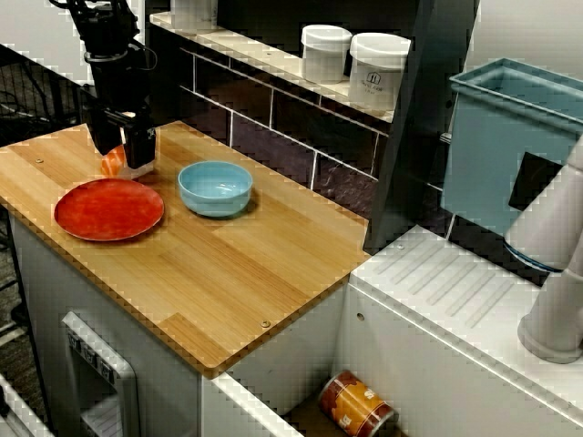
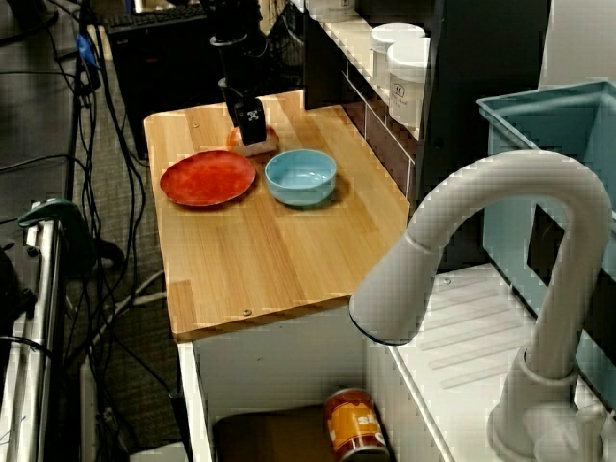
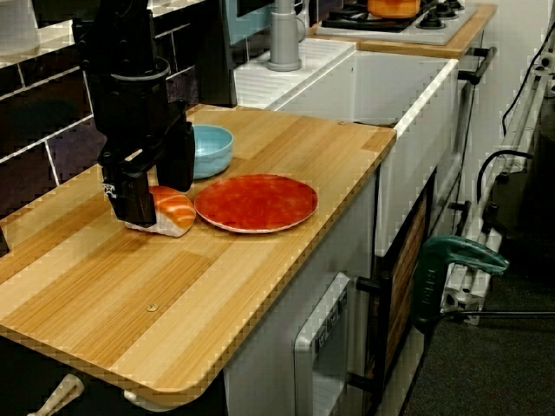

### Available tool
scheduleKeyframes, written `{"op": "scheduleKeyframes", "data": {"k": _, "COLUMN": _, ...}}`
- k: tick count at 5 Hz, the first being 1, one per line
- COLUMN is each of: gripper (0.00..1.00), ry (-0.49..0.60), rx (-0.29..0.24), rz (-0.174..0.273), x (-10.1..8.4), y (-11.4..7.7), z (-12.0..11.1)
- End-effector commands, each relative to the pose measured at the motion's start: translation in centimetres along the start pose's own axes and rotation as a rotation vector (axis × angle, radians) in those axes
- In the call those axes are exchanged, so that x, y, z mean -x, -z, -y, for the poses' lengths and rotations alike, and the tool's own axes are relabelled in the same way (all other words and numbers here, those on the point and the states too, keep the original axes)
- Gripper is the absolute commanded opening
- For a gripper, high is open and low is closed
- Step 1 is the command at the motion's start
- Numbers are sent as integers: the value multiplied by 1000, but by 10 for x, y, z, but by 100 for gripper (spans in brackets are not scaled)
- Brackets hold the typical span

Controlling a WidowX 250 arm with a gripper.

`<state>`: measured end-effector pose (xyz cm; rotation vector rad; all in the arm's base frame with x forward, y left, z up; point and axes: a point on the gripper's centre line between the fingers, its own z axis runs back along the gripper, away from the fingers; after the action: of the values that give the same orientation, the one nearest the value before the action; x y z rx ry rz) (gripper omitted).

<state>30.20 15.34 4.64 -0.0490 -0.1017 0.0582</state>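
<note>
A piece of salmon sushi (image 3: pixel 177 213), orange on white rice, lies on the wooden counter (image 3: pixel 130 286) just left of a red plate (image 3: pixel 256 202). My black gripper (image 3: pixel 156 195) stands straight down over it, one finger on each side and closed against it. From the sink side, the gripper (image 1: pixel 127 159) hides most of the sushi (image 1: pixel 112 164), and only an orange end and some white rice show. Right of the plate (image 1: pixel 109 209) sits an empty light blue bowl (image 1: pixel 215 202). From behind the faucet, the gripper (image 2: pixel 252 135) stands at the counter's far end, behind the plate (image 2: pixel 207 178) and bowl (image 2: pixel 300 195).
Two white jars (image 1: pixel 325 53) (image 1: pixel 378 71) stand on the tiled ledge behind the counter. A teal bin (image 1: pixel 510 137) and a white faucet (image 2: pixel 481 289) are by the sink, and a can (image 1: pixel 357 405) lies in the basin. A stove (image 3: pixel 408 19) sits beyond the sink.
</note>
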Motion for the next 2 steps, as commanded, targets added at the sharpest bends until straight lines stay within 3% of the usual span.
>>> {"op": "scheduleKeyframes", "data": {"k": 1, "gripper": 0, "ry": -37, "rx": -54, "rz": 21, "x": 4, "y": -11, "z": -2}}
{"op": "scheduleKeyframes", "data": {"k": 2, "gripper": 0, "ry": -39, "rx": -49, "rz": 11, "x": 0, "y": -19, "z": -4}}
